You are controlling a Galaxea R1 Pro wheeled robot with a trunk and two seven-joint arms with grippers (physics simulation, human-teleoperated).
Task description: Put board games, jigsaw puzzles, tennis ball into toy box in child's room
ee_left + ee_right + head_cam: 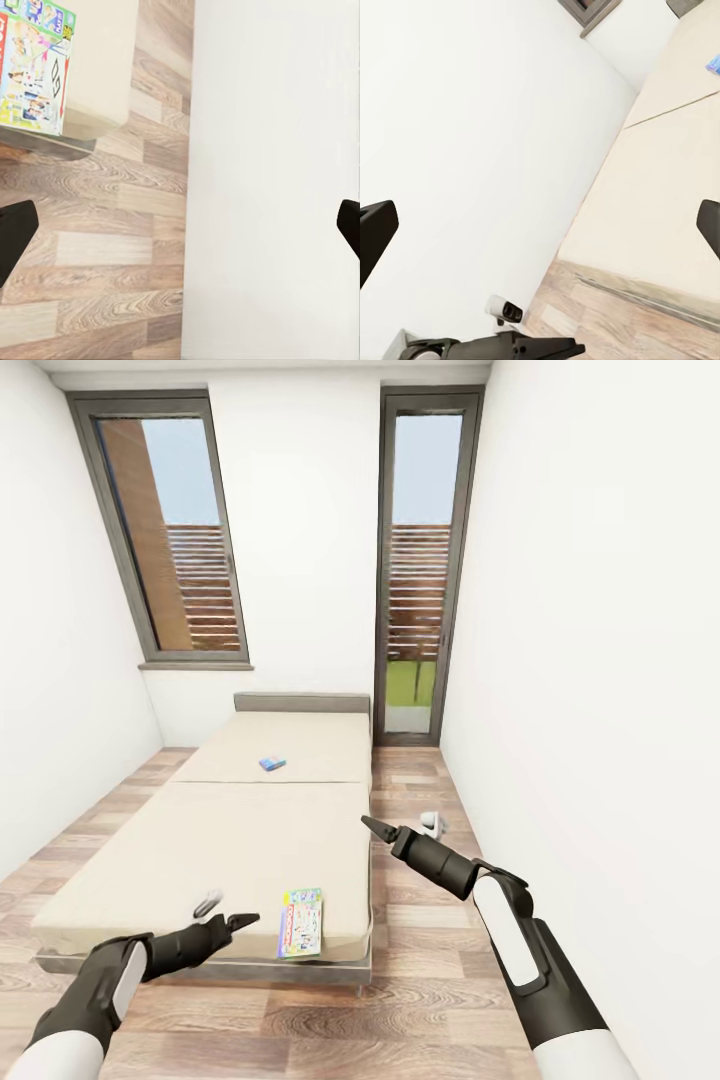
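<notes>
Child's room (300, 560): white walls, wood-plank floor (420, 1000), two tall grey-framed windows (175, 530) on the far wall. Bed (200, 850) runs lengthwise ahead, grey headboard (302, 703) at the far end. Large cartoon-cover board game (301, 922) lies flat at the bed's near edge, close to the right corner. Small blue board game (272, 764) sits on the far mattress half, about mid-width. Left hand (243, 920) hovers empty just left of the large game, fingers spread. Right hand (370, 825) empty beside the bed's right edge, fingers spread.
</notes>
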